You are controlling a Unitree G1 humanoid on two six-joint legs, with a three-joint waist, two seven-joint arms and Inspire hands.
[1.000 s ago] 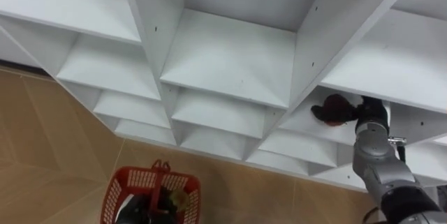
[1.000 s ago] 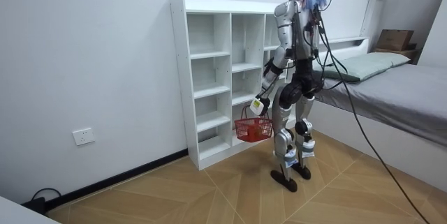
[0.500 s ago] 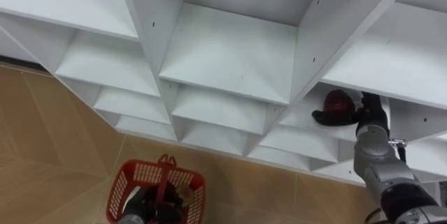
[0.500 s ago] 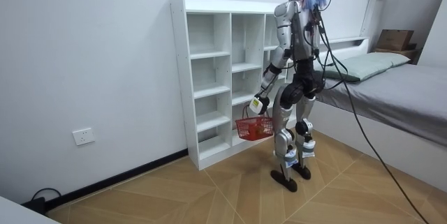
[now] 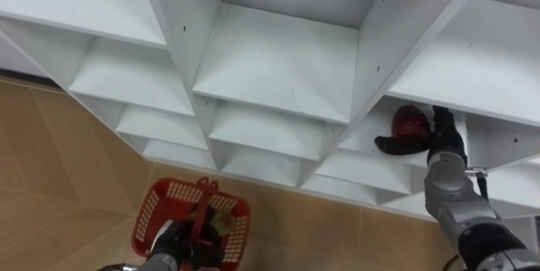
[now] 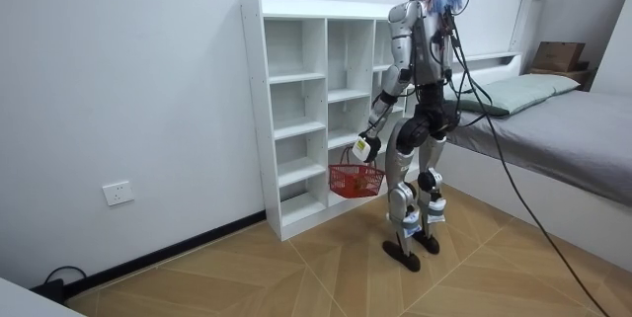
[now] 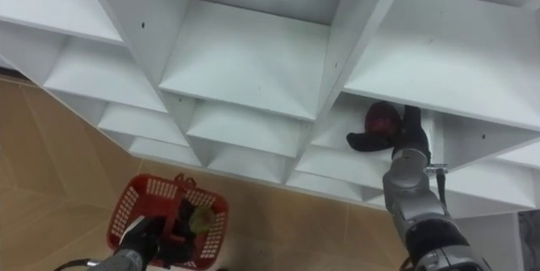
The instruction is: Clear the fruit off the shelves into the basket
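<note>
Left eye view shows the right robot hand inside a closet compartment, thumb and fingers open round a red fruit, which sits just above the thumb. There is no hold yet. I judge the fruit could slip free or clip the divider on withdrawal and drop to the floor. The left robot hand grips the handle of the red basket, well apart, lower left.

Red fruit partly covered by right robot hand, basket contents indistinct (too small)
</note>
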